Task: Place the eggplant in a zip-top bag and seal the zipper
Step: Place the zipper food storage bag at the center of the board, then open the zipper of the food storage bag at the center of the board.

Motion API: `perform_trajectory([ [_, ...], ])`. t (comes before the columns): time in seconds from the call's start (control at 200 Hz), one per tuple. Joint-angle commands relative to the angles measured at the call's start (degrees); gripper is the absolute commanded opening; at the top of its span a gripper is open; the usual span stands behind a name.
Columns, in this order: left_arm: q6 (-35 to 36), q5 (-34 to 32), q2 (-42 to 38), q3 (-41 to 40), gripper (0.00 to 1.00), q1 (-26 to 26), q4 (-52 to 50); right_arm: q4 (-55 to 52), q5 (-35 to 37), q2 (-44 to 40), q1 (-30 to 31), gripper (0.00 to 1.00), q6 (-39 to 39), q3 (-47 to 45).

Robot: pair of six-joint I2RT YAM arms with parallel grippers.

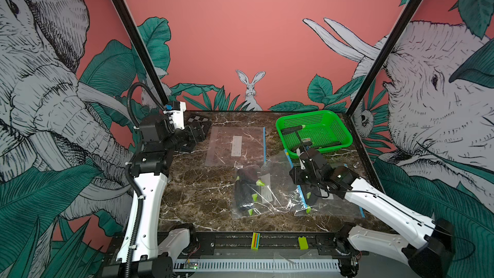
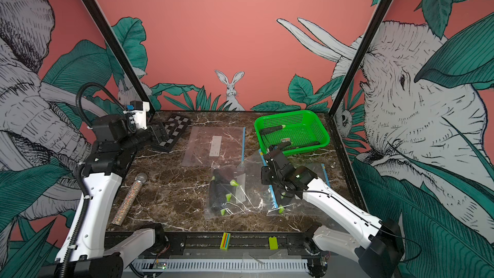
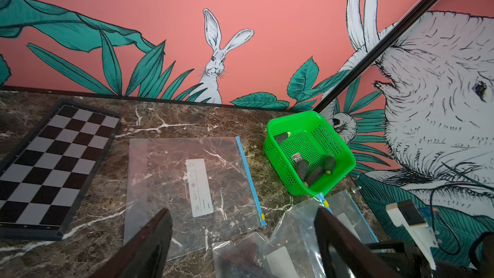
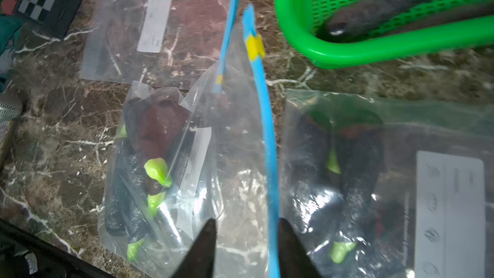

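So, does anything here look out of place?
Yes. A glittery microphone lies at the left and a chessboard sits at the back left; neither fits a bagging task.

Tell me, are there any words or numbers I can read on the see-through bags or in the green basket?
Nothing here can be read for sure.
On the flat, empty clear plastic zip-top bag, the white label panel: little icons and tiny print, too small.
In the green plastic mesh basket, the small sticker: too small.
On the clear plastic bag of dark eggplants, the white label: blurred icons only.
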Motion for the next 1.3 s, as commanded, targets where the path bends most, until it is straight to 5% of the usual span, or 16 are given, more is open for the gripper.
perform_trajectory([
  [0.0, 0.3, -4.0, 1.0, -1.2, 0.88, -2.7, -0.5, -3.1, 5.2, -3.7, -2.2, 0.58, -1.4, 2.1],
  [0.195, -1.5, -8.8, 4.3, -1.9, 0.98, -8.3, 0.2, -5.1, 3.2, 2.0, -5.0, 0.65, -9.1, 13.9],
  [0.37, -1.3, -22.4, 11.1, 2.0, 0.99, -20.1, -3.0, -2.0, -7.4, 10.1, -10.9, 0.73, -11.5, 21.9],
  [0.53, -2.0, -34.9, 22.6, 9.2, 0.99, -30.2, -6.0, -0.1, -17.8, 13.0, -21.4, 0.83, -11.6, 23.2],
  [0.69, -5.7, -42.7, 36.2, 18.9, 0.99, -35.2, -10.7, 4.0, -25.7, 13.5, -30.6, 0.87, -11.3, 18.9],
  [0.795, -4.7, -46.2, 44.9, 27.0, 0.99, -38.7, -14.4, 6.0, -31.7, 14.0, -36.2, 0.98, -11.2, 15.8],
  [1.295, -4.0, -44.6, 73.1, 55.0, 0.82, -40.3, -23.5, 12.6, -39.5, 15.9, -41.6, 0.97, -13.1, 7.9],
])
